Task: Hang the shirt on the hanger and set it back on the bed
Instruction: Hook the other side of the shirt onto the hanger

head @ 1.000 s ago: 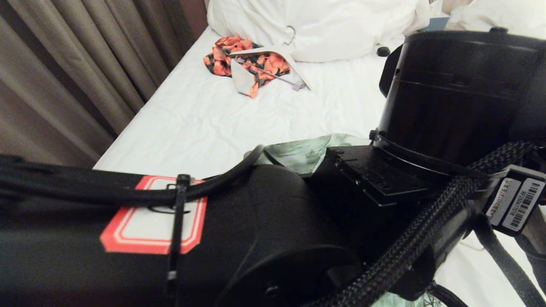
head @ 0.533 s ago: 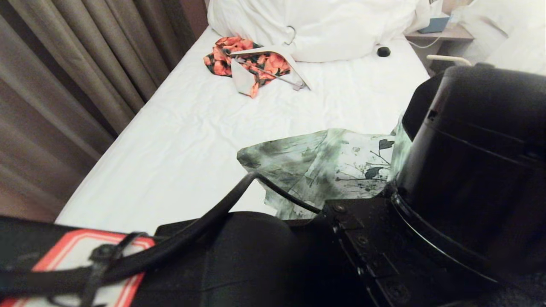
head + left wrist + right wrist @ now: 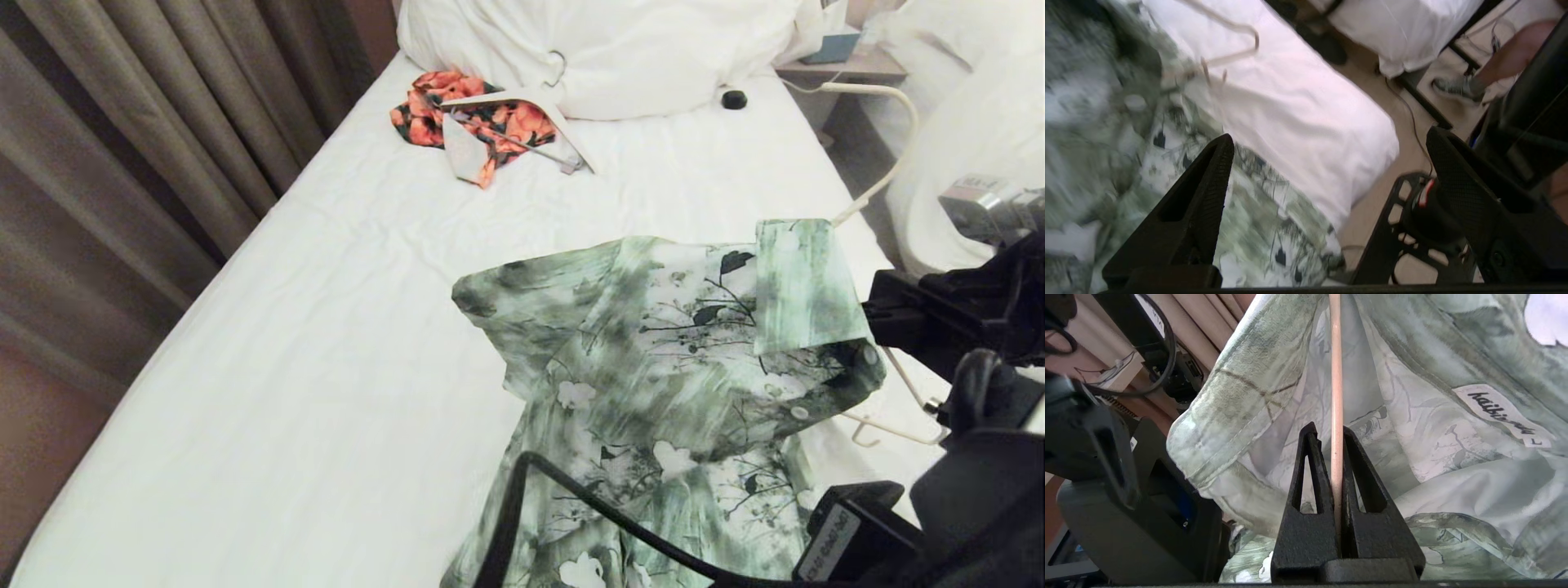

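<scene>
The green and white flowered shirt (image 3: 653,367) lies spread on the right half of the bed (image 3: 326,327), its collar end raised. The cream wire hanger (image 3: 894,114) runs out of the collar, hook pointing towards the bed's head. My right gripper (image 3: 1331,430) is shut on the hanger (image 3: 1336,375), whose rod runs into the shirt (image 3: 1412,416) at the neck by the label. It reaches in from the right (image 3: 878,314). My left gripper (image 3: 1329,136) hangs open and empty over the bed's edge (image 3: 1298,114), beside the shirt's hem (image 3: 1249,212).
An orange floral garment (image 3: 473,114) on a thick white hanger (image 3: 531,102) lies near the pillows (image 3: 604,49). Curtains (image 3: 122,147) line the left side. A nightstand (image 3: 849,61) and a second bed (image 3: 971,139) stand on the right. A person's shoe (image 3: 1457,87) shows on the floor.
My left arm has dropped down and out of the middle of the head view, uncovering the shirt and the hanger. The shirt lies where it was.
</scene>
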Available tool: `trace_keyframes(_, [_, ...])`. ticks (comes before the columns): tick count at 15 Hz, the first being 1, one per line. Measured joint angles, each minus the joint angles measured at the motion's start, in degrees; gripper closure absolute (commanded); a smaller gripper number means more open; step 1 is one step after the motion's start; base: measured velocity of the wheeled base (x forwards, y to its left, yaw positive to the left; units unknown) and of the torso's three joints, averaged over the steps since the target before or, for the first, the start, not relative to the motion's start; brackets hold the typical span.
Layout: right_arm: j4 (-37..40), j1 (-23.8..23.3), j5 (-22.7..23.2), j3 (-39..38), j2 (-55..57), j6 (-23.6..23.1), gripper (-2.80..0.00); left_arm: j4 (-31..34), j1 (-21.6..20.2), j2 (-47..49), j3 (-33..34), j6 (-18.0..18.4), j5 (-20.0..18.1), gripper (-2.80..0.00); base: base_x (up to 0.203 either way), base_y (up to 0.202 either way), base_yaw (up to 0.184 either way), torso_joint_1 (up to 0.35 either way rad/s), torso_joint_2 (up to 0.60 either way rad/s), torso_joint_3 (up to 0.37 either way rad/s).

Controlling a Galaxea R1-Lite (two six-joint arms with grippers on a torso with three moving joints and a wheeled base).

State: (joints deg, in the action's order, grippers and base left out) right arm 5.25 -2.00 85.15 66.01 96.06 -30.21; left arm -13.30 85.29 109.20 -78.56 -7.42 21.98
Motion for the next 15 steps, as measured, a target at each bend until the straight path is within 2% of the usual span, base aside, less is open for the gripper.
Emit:
trace_keyframes(1, [0.0, -0.15, 0.02, 0.07, -0.01, 0.0, 0.0, -0.01, 0.05, -0.02, 0.61, -0.35, 0.07, -2.8, 0.0, 0.0, 0.0, 0.0, 0.0, 0.0])
trace_keyframes(2, [0.0, -0.28, 0.04, 0.11, 0.0, 0.0, 0.0, -0.09, -0.09, -0.16, 1.3, -1.01, 0.36, -1.51, 0.0, 0.0, 0.0, 0.0, 0.0, 0.0])
trace_keyframes(3, [0.0, -0.47, 0.02, 0.11, 0.0, 0.0, 0.0, -0.09, -0.46, -0.47, 2.23, -1.22, 0.72, 0.0, 0.0, 0.0, 0.0, 0.0, 0.0, 0.0])
trace_keyframes(6, [0.04, -0.72, 0.05, -0.05, -0.09, 0.0, 0.0, -0.03, -1.72, -2.53, 5.25, -1.19, 2.15, 0.0, 0.0, 0.0, 0.0, 0.0, 0.0, 0.0])
trace_keyframes(8, [0.34, -0.34, 0.01, -0.37, -0.64, 0.0, 0.0, 1.64, -4.31, -5.09, 7.63, -0.76, 2.93, 0.0, 0.0, 0.0, 0.0, 0.0, 0.0, 0.0])
trace_keyframes(12, [0.22, 3.1, 0.05, -1.32, -2.24, -0.01, 0.0, 11.77, -11.48, -15.94, 10.49, -0.89, 4.01, 0.0, 0.0, 0.0, 0.0, 0.0, 0.0, 0.0])
trace_keyframes(15, [0.2, 7.13, -0.06, -1.3, -3.15, 0.43, 0.0, 21.67, -14.51, -27.29, 10.61, -0.68, 6.06, 0.0, 0.0, 0.0, 0.0, 0.0, 0.0, 0.0])
